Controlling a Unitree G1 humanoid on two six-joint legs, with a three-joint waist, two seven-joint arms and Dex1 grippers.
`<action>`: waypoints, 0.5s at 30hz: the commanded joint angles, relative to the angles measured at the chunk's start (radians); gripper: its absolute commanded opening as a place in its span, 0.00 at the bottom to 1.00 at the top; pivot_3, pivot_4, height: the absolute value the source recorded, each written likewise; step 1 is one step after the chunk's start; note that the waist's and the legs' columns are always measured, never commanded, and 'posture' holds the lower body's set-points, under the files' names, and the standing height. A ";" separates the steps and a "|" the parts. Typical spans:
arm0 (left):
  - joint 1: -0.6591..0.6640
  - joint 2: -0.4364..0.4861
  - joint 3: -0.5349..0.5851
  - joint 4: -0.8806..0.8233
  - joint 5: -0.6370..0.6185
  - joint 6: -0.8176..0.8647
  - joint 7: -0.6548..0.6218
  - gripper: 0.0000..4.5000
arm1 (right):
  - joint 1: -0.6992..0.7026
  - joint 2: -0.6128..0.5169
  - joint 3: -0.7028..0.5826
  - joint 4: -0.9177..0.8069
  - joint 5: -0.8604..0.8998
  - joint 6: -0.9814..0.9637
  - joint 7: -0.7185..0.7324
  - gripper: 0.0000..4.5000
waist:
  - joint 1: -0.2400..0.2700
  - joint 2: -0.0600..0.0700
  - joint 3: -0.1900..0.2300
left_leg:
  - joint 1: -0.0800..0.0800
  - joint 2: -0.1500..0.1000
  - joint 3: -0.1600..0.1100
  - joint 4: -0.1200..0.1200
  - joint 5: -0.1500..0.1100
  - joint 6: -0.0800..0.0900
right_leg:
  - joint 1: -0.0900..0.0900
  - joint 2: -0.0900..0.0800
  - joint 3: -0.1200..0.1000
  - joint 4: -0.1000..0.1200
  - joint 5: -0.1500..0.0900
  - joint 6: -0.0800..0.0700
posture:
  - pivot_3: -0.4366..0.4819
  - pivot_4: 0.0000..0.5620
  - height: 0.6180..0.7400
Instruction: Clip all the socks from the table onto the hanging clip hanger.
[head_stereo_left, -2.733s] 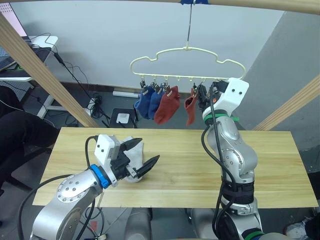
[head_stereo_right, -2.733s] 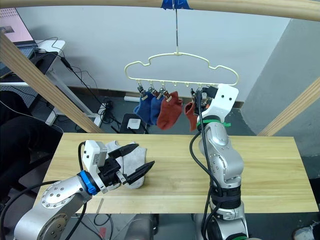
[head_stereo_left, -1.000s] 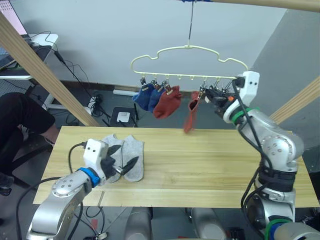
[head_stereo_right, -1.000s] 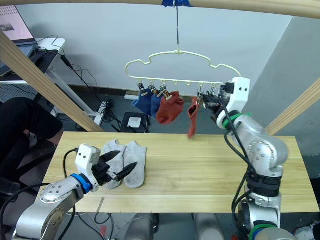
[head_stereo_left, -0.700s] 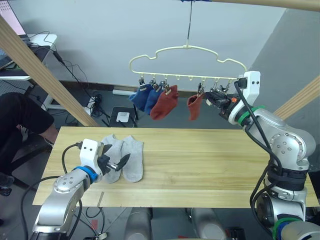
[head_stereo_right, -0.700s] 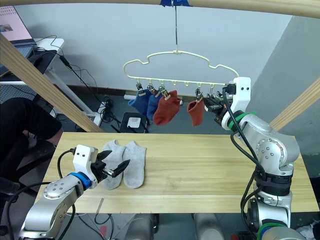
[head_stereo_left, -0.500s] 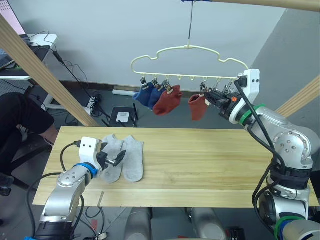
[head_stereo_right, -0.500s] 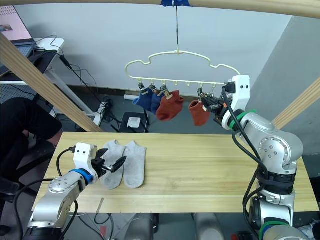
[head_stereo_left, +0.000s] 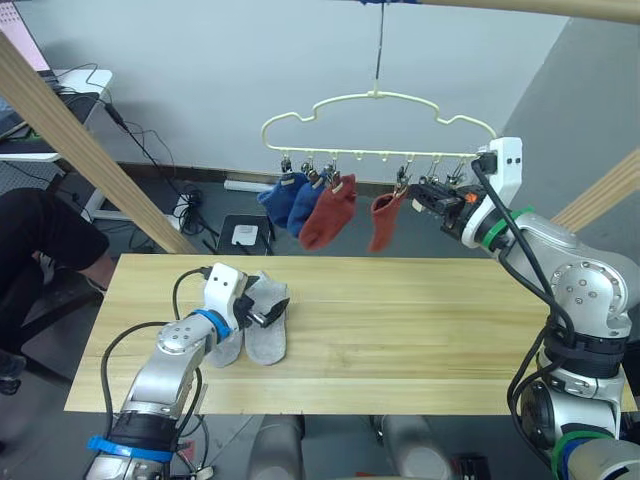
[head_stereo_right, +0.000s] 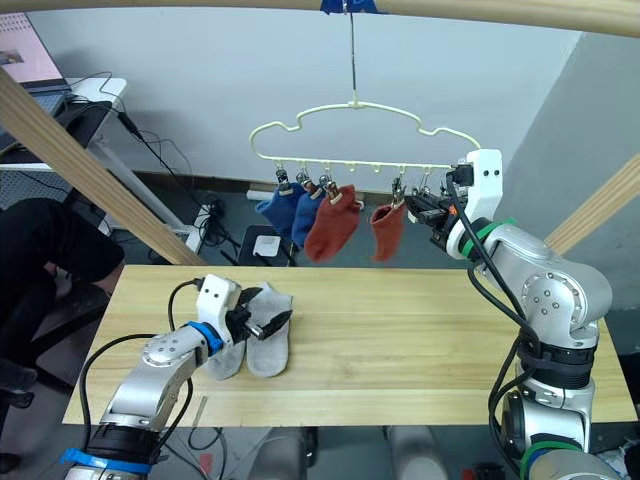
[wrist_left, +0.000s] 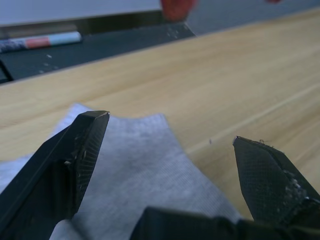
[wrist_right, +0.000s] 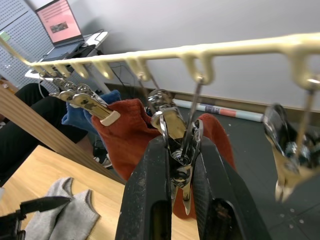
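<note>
Two light grey socks (head_stereo_left: 266, 337) lie side by side on the table (head_stereo_left: 430, 320) at its left. My left gripper (head_stereo_left: 268, 308) hovers open just over them, its fingers (wrist_left: 87, 145) spread above the grey knit (wrist_left: 145, 165). The cream clip hanger (head_stereo_left: 375, 98) hangs on its hook over the table's far edge. Two blue socks (head_stereo_left: 290, 202) and two rust red socks (head_stereo_left: 330, 215) dangle from its clips. My right gripper (wrist_right: 181, 150) is shut on a silver clip (wrist_right: 175, 131) beside the right red sock (head_stereo_left: 383, 222).
Slanting wooden poles (head_stereo_left: 80, 140) rise at the left and at the right (head_stereo_left: 600, 200), with another across the top. A person (head_stereo_left: 40, 245) sits beyond the table's left end. A desk (head_stereo_left: 60, 90) and floor cables lie behind.
My left gripper has moved down onto the grey socks, fingers still open. The right gripper stays at the clip, and the hanging socks have swung slightly.
</note>
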 joint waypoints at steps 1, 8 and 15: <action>-0.026 0.009 -0.054 0.080 0.071 -0.028 -0.019 1.00 | -0.015 -0.008 -0.020 -0.043 0.023 -0.006 0.004 0.05 | 0.000 0.000 0.000 | 0.000 0.000 0.000 0.001 0.000 0.000 | 0.000 0.000 0.000 0.002 0.000 0.000 | 0.34 0.45 1.00; -0.032 0.012 -0.086 0.126 0.094 0.039 -0.066 0.86 | -0.021 -0.006 -0.022 -0.036 0.019 -0.009 -0.002 0.05 | -0.003 0.000 0.000 | 0.002 -0.001 0.000 0.003 0.000 0.000 | -0.001 0.000 0.000 0.009 0.000 0.000 | 0.32 0.46 1.00; -0.015 0.001 -0.118 0.084 0.104 -0.054 -0.121 0.42 | -0.015 0.000 -0.015 -0.026 0.009 -0.023 -0.003 0.05 | -0.009 0.000 -0.001 | 0.002 -0.001 0.000 0.003 0.001 0.000 | -0.001 0.000 0.001 0.011 0.000 0.000 | 0.33 0.47 1.00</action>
